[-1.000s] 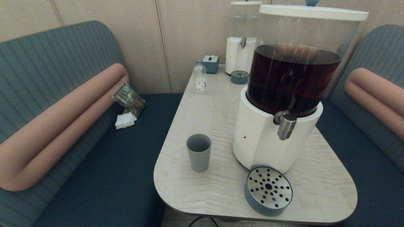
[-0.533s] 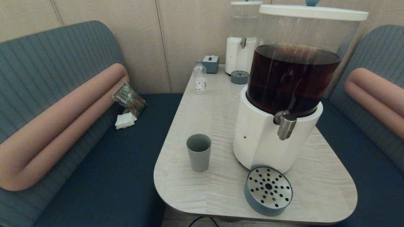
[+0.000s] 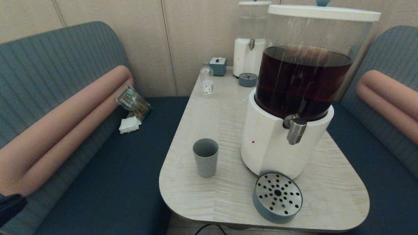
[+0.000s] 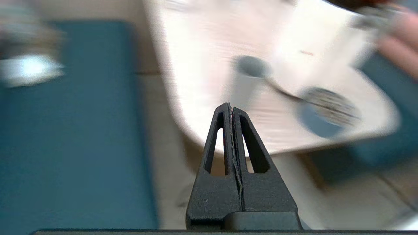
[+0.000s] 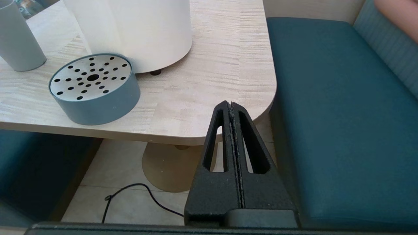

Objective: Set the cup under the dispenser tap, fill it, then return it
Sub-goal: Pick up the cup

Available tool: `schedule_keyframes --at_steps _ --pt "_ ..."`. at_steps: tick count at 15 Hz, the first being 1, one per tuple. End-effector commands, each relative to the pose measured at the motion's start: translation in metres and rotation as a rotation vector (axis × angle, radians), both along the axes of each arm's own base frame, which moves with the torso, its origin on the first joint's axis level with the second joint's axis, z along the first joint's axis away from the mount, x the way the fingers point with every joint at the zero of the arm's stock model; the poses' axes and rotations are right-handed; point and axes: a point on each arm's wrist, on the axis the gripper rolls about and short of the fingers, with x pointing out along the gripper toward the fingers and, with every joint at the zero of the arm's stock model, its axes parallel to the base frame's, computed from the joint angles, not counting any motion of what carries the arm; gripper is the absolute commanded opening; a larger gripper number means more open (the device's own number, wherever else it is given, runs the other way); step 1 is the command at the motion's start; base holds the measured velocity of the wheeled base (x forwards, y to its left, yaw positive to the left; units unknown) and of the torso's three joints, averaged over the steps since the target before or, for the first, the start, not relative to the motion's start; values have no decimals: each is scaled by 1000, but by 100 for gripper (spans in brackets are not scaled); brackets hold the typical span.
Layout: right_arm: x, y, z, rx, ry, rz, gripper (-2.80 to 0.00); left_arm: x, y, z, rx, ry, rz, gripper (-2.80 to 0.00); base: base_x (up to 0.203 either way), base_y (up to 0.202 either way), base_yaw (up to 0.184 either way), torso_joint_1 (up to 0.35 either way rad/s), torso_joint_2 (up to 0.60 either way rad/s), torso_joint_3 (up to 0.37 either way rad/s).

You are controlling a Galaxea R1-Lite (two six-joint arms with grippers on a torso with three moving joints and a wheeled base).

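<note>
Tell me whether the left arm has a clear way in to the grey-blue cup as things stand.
Probably yes. The cup stands alone near the table's left edge, apart from the dispenser base. Nothing lies between it and the left gripper, which is shut and off the table.

The left arm shows only as a dark edge at the lower left corner of the head view, low and off to the robot's left side. Its wrist view shows the left gripper with both black fingers pressed together, tips meeting in a thin seam, holding nothing. The right arm lies outside the head view. In its own wrist view the right gripper points forward and down, its two fingers also closed flat against each other with nothing between them.
</note>
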Motion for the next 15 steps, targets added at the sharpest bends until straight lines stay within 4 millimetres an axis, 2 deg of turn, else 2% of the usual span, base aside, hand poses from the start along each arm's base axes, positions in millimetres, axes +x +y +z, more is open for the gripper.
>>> schedule_keyframes --at_steps 1,4,6,8,10,11,13,15 --pt "0 0 0 0 1 0 -280 42 -7 0 -1 107 -112 -280 0 0 0 0 0 0" --pt "0 0 0 0 4 0 -280 88 -16 3 -18 89 -294 -280 0 0 0 0 0 0" --pt "0 0 0 -1 7 1 -280 119 -21 -3 -35 104 -413 -280 0 0 0 0 0 0" --pt "0 0 0 0 9 2 -280 155 -26 -12 -61 134 -451 -280 0 0 0 0 0 0" --pt "0 0 0 -2 10 2 -280 193 -29 -19 -111 127 -402 -280 0 0 0 0 0 0" --pt "0 0 0 -2 10 2 -280 205 -31 -17 -165 111 -367 -280 0 0 0 0 0 0" --pt "0 0 0 -2 10 2 -280 215 -37 -10 -302 76 -362 -280 0 0 0 0 0 0" --pt "0 0 0 -1 10 2 -280 225 -40 -24 -283 52 -361 -280 0 0 0 0 0 0"
